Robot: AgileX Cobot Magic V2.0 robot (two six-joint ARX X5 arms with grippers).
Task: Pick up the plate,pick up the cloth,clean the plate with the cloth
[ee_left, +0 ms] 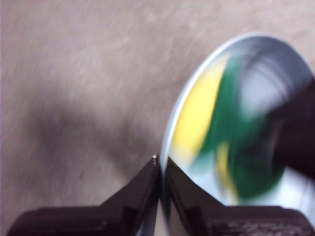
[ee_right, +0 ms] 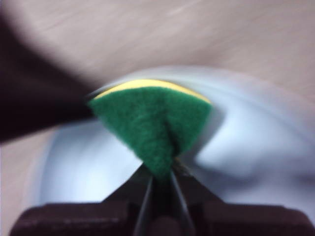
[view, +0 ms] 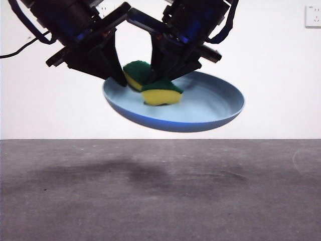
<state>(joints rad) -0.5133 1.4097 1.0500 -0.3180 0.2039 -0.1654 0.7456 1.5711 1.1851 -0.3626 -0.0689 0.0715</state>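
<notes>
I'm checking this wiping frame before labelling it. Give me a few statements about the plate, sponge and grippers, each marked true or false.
1. The plate rests flat on the table. False: it is held tilted in the air.
2. The left gripper pinches the plate's rim. True.
3. The right gripper is open. False: it is shut on the sponge.
4. The sponge is pressed on the plate's inner face. True.
5. The sponge is blue. False: yellow and green.
</notes>
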